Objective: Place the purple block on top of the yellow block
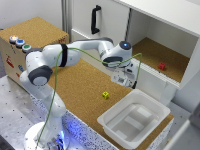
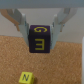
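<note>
In the wrist view my gripper [image 2: 42, 37] is shut on the purple block [image 2: 41, 39], a dark cube with yellow letters, held above the cork surface. The yellow block [image 2: 25, 77], a tiny cube with a dark mark, lies on the cork below and a little to one side of the purple block. In the exterior view the yellow block [image 1: 105, 95] sits on the cork board, and my gripper [image 1: 121, 80] hangs above and toward the exterior view's right of it. The purple block is barely visible there.
A white tub [image 1: 134, 118] stands at the front right of the exterior view. A small red cube [image 1: 162, 66] lies inside the open white cabinet [image 1: 165, 30]. A wooden box [image 1: 30, 40] with coloured buttons stands at the left.
</note>
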Action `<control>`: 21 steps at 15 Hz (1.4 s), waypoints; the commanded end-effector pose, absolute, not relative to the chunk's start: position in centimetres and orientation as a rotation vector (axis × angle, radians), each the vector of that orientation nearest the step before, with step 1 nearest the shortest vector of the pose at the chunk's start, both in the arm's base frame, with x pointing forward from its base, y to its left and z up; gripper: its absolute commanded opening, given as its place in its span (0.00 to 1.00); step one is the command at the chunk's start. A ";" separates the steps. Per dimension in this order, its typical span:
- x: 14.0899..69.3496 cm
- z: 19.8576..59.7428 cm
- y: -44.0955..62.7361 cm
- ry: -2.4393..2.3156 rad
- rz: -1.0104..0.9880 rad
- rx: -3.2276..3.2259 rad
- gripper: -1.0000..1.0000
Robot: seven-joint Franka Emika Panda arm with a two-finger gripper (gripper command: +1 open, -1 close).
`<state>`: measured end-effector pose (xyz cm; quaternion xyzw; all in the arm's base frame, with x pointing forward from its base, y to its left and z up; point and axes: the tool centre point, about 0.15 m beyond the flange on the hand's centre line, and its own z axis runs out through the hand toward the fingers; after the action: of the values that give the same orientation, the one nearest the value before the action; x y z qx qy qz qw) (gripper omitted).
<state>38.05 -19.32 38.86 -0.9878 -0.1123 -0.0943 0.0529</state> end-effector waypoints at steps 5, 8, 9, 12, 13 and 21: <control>35.7 32.7 -14.8 -0.334 -0.168 -3.185 0.00; 35.9 30.7 -14.1 -0.391 -0.266 -3.191 0.00; 36.0 30.2 -14.0 -0.373 -0.279 -3.186 0.00; 36.4 28.1 -13.2 -0.298 -0.261 -3.179 0.00; 36.4 27.2 -12.7 -0.307 -0.270 -3.174 0.00; 39.0 24.7 -11.4 -0.314 -0.333 -3.145 0.00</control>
<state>37.42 -12.69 26.23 -0.9906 -0.1063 -0.0854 0.0119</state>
